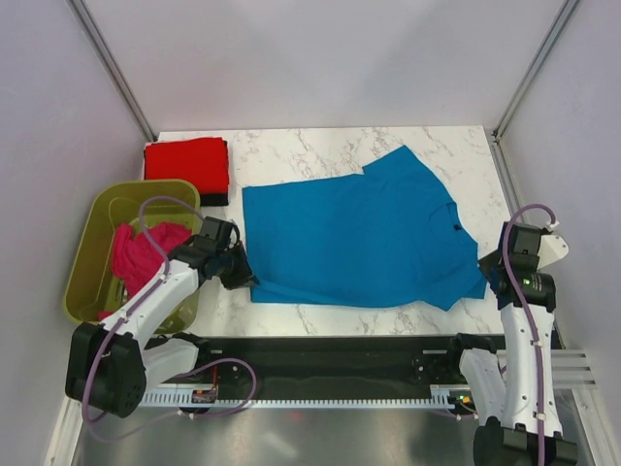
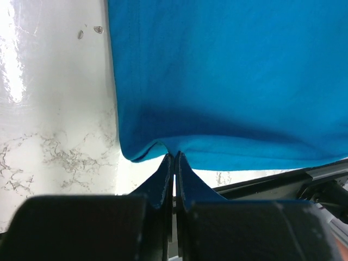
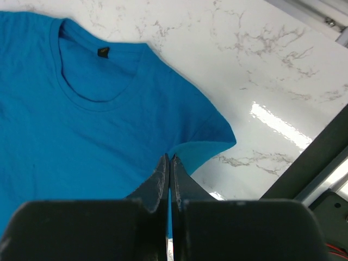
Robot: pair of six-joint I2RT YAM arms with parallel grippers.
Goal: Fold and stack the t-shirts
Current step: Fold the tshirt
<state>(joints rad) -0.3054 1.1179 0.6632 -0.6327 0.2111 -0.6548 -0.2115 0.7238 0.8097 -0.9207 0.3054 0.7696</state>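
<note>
A bright blue t-shirt (image 1: 354,238) lies spread flat on the marble table, its collar to the right. My left gripper (image 2: 174,156) is shut on its near-left hem corner, where the cloth puckers up into the tips (image 1: 245,276). At the near-right sleeve, my right gripper (image 3: 169,159) is shut on the sleeve's edge (image 1: 482,276), with blue cloth showing between the jaws. A red t-shirt (image 1: 186,162) sits folded at the back left. A magenta-pink t-shirt (image 1: 144,250) lies crumpled in the tub.
The olive-green plastic tub (image 1: 97,209) stands at the left edge beside my left arm. A dark layer shows under the red t-shirt. A black rail (image 1: 330,354) runs along the near table edge. Walls close in on both sides and the back.
</note>
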